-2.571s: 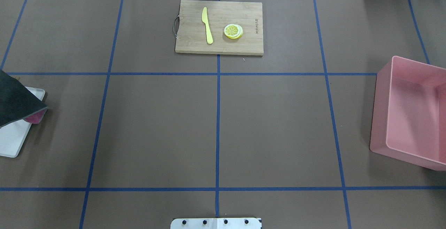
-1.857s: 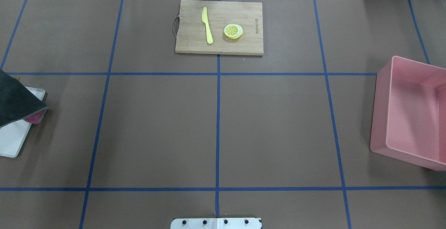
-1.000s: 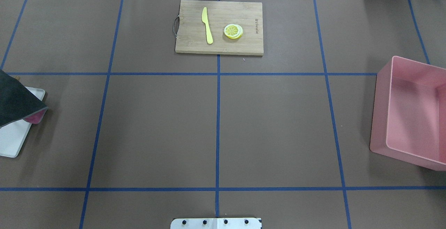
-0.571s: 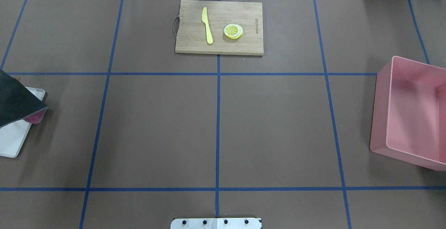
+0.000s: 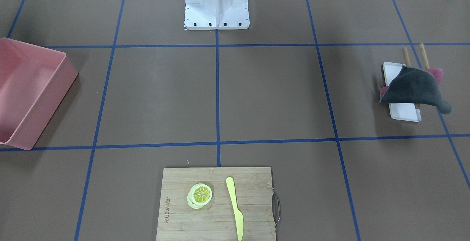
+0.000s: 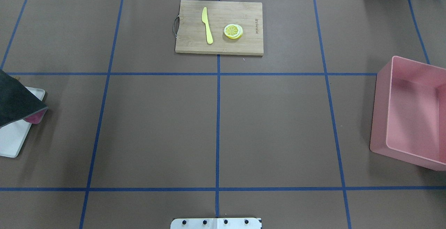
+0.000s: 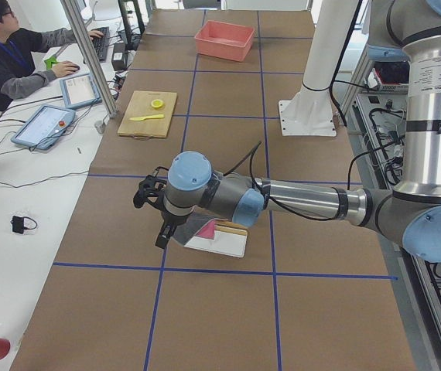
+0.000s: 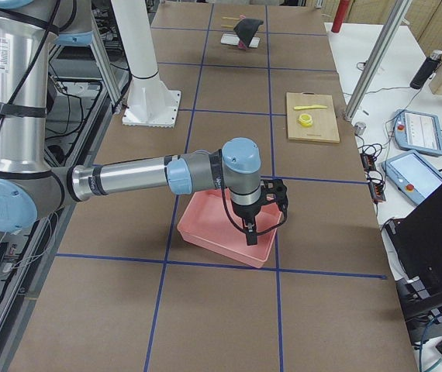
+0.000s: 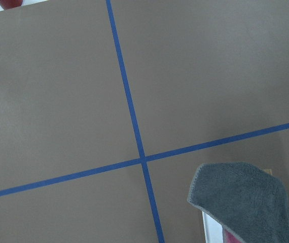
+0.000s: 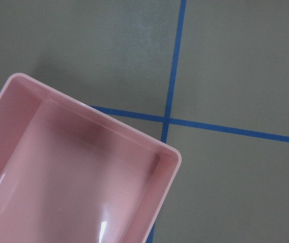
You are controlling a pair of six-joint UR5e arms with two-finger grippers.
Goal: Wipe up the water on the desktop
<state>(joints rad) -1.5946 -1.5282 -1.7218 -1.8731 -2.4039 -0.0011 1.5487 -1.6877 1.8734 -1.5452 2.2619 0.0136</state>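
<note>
The desktop is a flat brown surface crossed by blue tape lines; no water is visible on it in any view. A dark grey cloth is draped over a white tray at the robot's left end. My left gripper shows only in the exterior left view, hanging by the tray's outer edge; I cannot tell whether it is open or shut. My right gripper shows only in the exterior right view, above the pink bin; its state is also unclear.
A bamboo cutting board at the far middle carries a yellow knife and a lemon slice. The pink bin stands at the right end. Two wooden sticks lie by the tray. A person sits beyond the far side.
</note>
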